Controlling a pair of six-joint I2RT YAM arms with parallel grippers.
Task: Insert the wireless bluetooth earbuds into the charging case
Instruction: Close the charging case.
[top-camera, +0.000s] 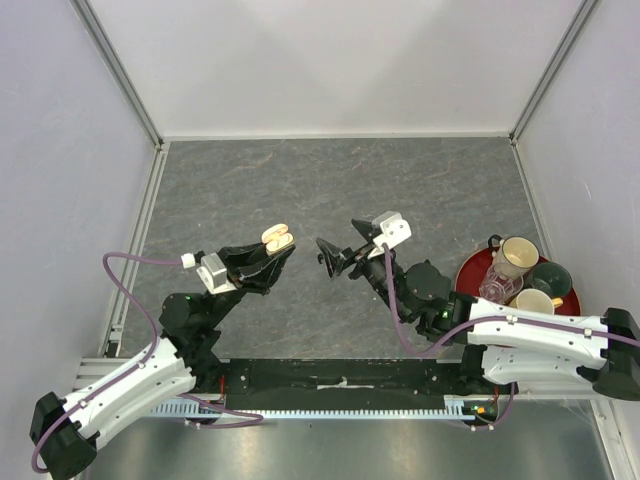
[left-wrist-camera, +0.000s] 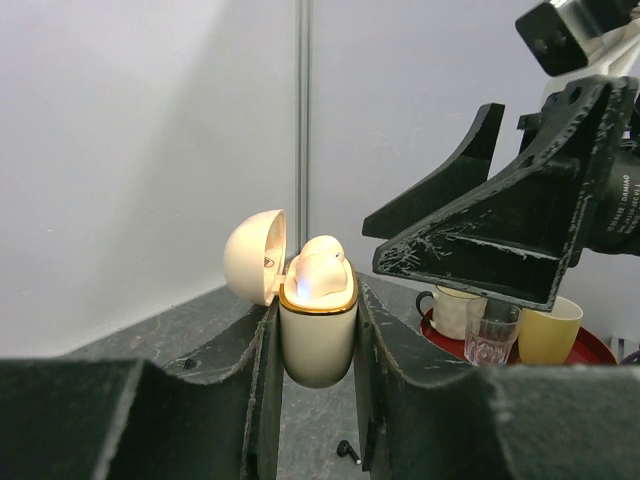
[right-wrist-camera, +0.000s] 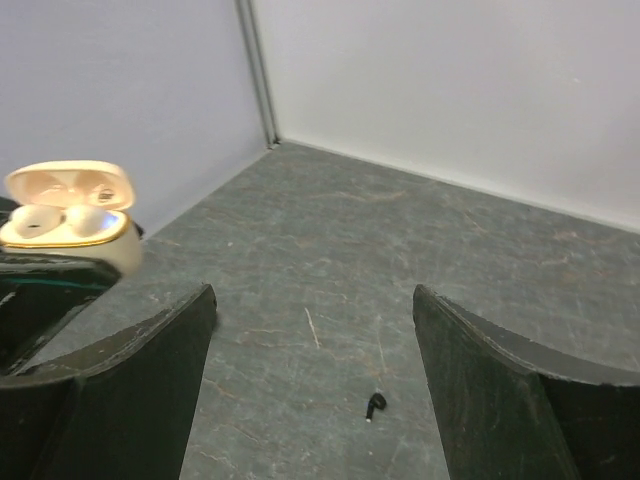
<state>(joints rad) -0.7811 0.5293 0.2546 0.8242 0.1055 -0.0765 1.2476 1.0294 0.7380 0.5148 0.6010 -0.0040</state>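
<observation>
**A:** The wireless bluetooth earbuds (left-wrist-camera: 318, 268): we see two cream-white ones seated side by side in the charging case (left-wrist-camera: 317, 345). Their tops poke above its gold rim, and the lid is hinged back.
**B:** And where do we find the case?
**A:** Upright between the fingers of the left tool (top-camera: 285, 258), which is clamped tight on its body and holds it clear of the counter (right-wrist-camera: 400, 230).
**B:** The other tool?
**A:** The right tool (right-wrist-camera: 312, 300) stands wide open with nothing between its fingers. Its tips face the case, near it but apart.
**B:** Anything beneath it?
**A:** We spot one black earbud (right-wrist-camera: 375, 405) lying on the counter below the gap between the right tool's fingers, touching neither tool.
**B:** Further out?
**A:** Behind the right tool, beside its arm, a red tray (top-camera: 468, 272) carries cups (top-camera: 517, 256) and a clear glass (top-camera: 497, 285).
</observation>
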